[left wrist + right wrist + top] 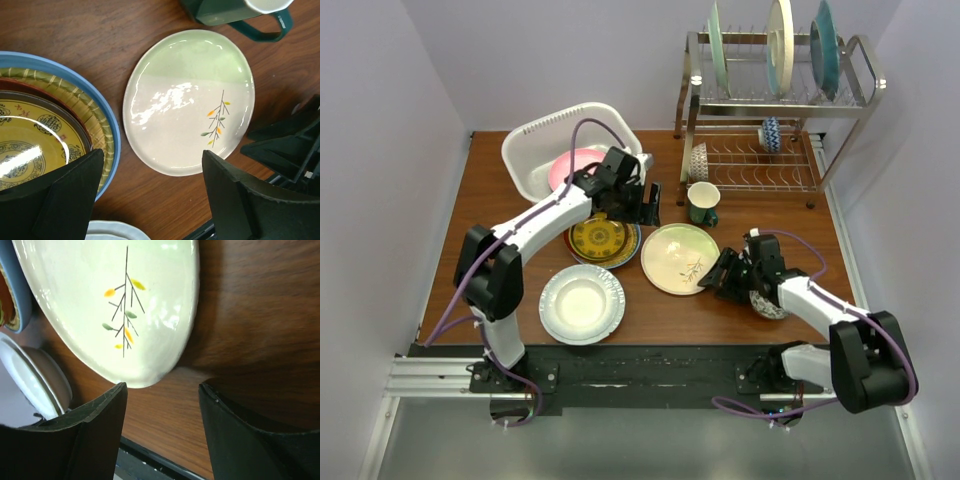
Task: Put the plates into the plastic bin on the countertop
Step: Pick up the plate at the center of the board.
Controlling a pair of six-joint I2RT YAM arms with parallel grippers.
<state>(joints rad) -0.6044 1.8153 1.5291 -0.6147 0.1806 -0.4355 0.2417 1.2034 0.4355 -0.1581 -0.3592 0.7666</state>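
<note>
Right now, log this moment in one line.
left hand: open, by yellow plate stack | right hand: open, at cream plate | plastic bin: pink plate

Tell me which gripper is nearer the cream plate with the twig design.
Right. The right gripper is open at the near-right rim of the cream plate. The left gripper hovers farther off, beyond its far-left rim, beside the yellow patterned plate.

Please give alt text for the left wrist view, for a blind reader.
A glossy cream round plate with a twig design lies on the dark reddish-brown wooden countertop, ahead of the open left claw. A yellow patterned plate stack sits left.
</note>
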